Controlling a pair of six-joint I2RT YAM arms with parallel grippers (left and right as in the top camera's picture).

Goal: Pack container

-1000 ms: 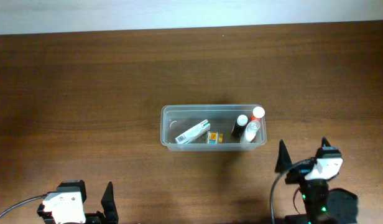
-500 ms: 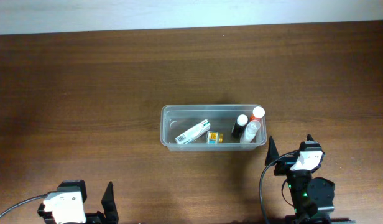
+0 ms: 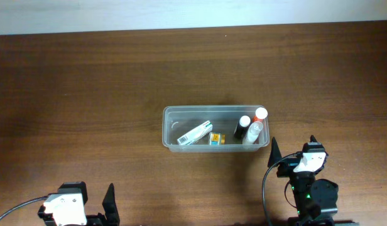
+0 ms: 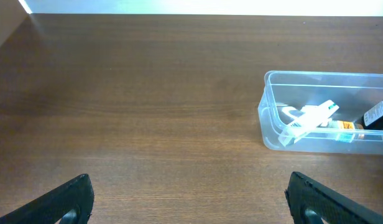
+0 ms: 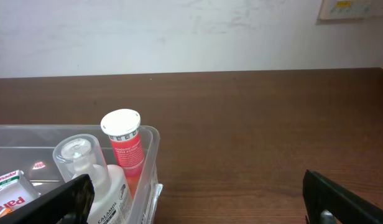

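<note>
The clear plastic container [image 3: 169, 127] stands at the table's middle. It holds a white box [image 3: 195, 133], a small yellow box [image 3: 217, 139], a black bottle with a white cap [image 3: 242, 128], a red tube with a white cap [image 3: 260, 115] and a white bottle [image 3: 252, 133]. My right gripper [image 3: 293, 150] is open and empty just in front of the container's right end; in the right wrist view its fingers [image 5: 198, 199] flank the container's corner [image 5: 151, 155], the red tube [image 5: 125, 146] and the white bottle [image 5: 95, 180]. My left gripper [image 3: 94, 201] is open and empty at the front left, far from the container [image 4: 269, 118].
Brown wooden tabletop [image 3: 87, 94] all around the container. A pale wall [image 5: 179, 31] lies beyond the far table edge. A wall panel [image 5: 350, 7] shows at the top right of the right wrist view.
The right arm moved left and toward the container between one second and half a second ago, then held still. The left arm has not moved.
</note>
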